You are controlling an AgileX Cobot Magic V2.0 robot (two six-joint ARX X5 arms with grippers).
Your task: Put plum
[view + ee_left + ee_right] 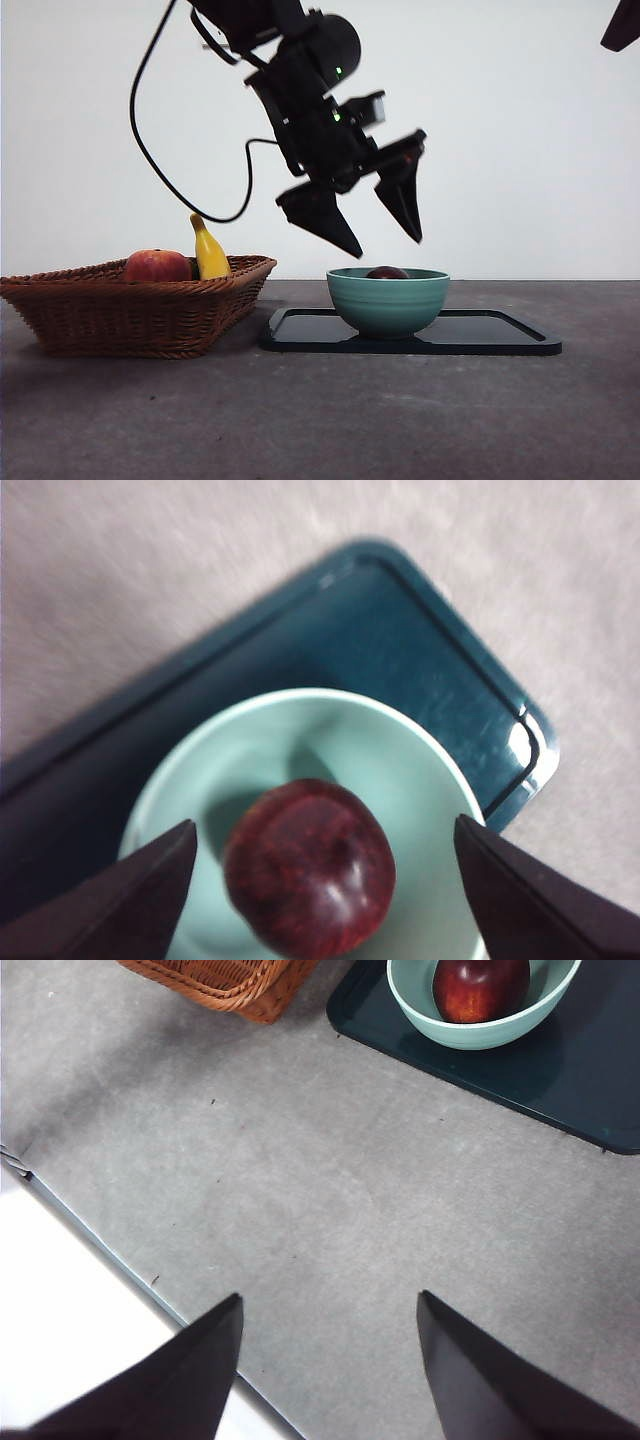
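above the plum [308, 868], left tool [380, 232] tilted, agape

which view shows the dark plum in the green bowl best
The left wrist view: the dark maroon round plum is large in the picture, lying in the pale green bowl. The right wrist view shows it small; the front view only its top above the rim.

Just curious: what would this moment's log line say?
plum: in bowl | left tool: open, above bowl | right tool: open, waiting
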